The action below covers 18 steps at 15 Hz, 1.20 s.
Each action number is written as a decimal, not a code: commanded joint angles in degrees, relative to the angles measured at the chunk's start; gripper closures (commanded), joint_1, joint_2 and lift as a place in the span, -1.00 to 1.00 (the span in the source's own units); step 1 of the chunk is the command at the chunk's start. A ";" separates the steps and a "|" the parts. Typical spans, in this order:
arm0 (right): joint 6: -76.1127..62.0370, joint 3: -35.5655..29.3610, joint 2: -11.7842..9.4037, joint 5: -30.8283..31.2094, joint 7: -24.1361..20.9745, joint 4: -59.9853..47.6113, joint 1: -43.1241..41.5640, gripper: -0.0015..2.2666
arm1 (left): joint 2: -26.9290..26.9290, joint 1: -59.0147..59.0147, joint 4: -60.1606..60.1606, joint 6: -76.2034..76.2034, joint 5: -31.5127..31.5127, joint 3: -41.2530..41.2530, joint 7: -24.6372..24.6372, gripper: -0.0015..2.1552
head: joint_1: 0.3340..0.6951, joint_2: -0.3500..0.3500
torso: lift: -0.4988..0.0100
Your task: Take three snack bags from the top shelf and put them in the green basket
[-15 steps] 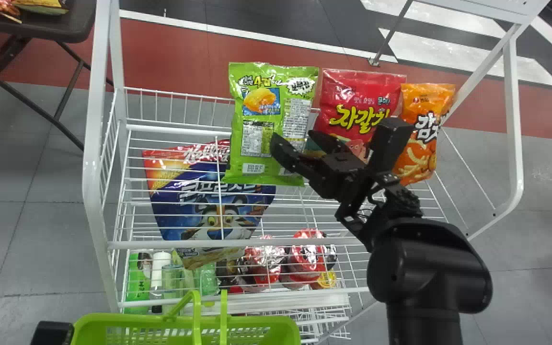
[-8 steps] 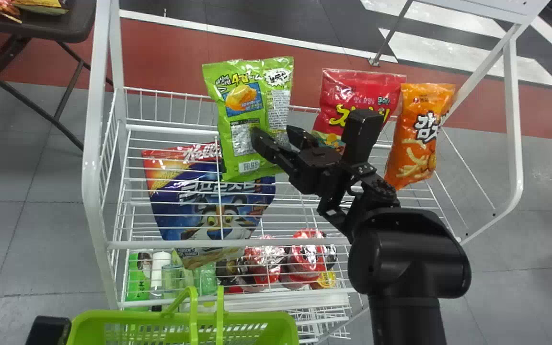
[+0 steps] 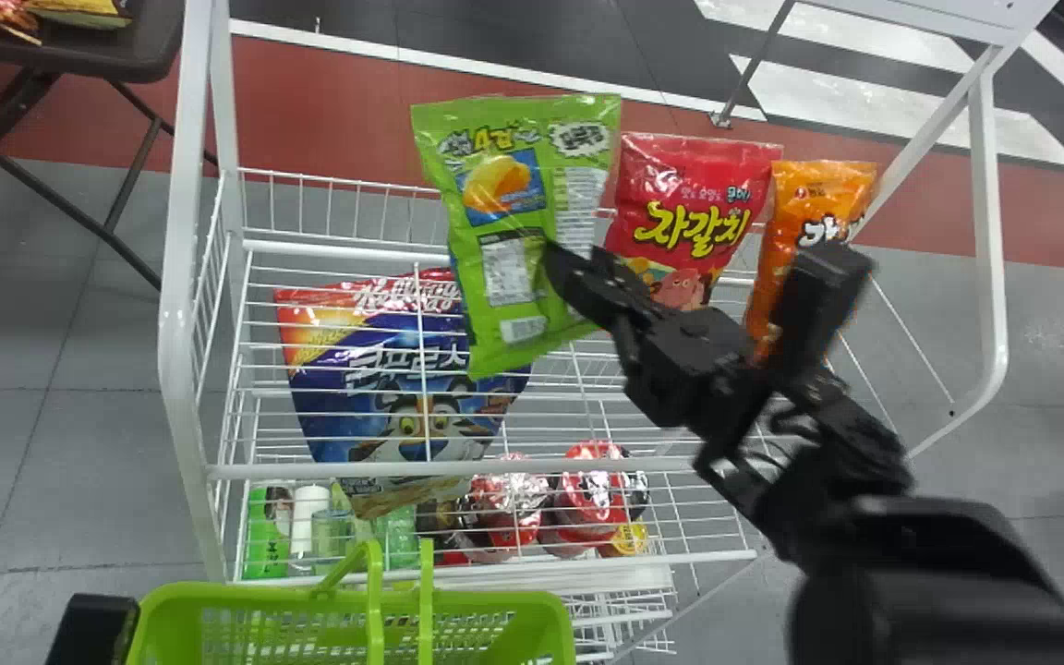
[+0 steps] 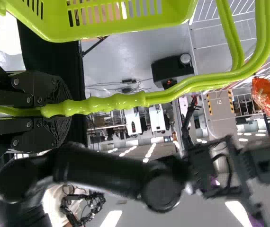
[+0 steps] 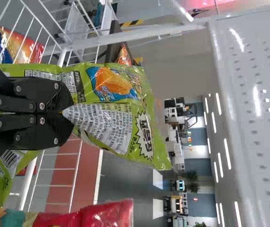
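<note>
Above the rack's top shelf my right gripper point(image 3: 578, 286) holds the green snack bag point(image 3: 504, 277), which tilts slightly. The right wrist view has the right gripper point(image 5: 61, 112) pinching the middle of the green bag point(image 5: 109, 123). A red snack bag point(image 3: 689, 208) and an orange one point(image 3: 777, 268) stand to the right, the orange one partly behind the arm. The green basket point(image 3: 546, 623) is at the bottom edge, beside the left gripper's dark part point(image 3: 93, 628). In the left wrist view, the left gripper point(image 4: 54, 111) is closed around the basket's handle point(image 4: 121, 100).
A cereal bag point(image 3: 403, 397) leans on the wire rack point(image 3: 329, 247) left of centre. Bottles and red packs point(image 3: 592, 499) sit lower down. White posts point(image 3: 183, 277) frame the rack's sides, and a dark folding table point(image 3: 139, 55) stands at the far left.
The right arm first swung left with the green bag, then back to the right, uncovering the red bag. The orange bag has stayed still. The basket has shifted up slightly.
</note>
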 commanded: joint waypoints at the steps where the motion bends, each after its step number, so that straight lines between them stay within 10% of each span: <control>1: 5.22 -4.58 0.05 -4.10 0.38 -9.87 8.59 0.96 | -0.13 -0.56 0.03 0.24 -0.26 -0.47 0.23 0.64 | 1.00 -1.00 | 0.79; 9: 37.04 -12.40 0.05 -6.47 7.24 -19.01 20.01 0.96 | -0.75 -0.74 0.03 0.24 -0.08 0.05 0.85 0.64 | 1.00 -1.00 | 0.79; 18: 50.58 1.22 0.05 -5.85 8.38 -5.73 22.04 0.96 | -0.75 0.67 0.11 -1.76 0.09 -0.65 0.85 0.64 | 1.00 -1.00 | 0.79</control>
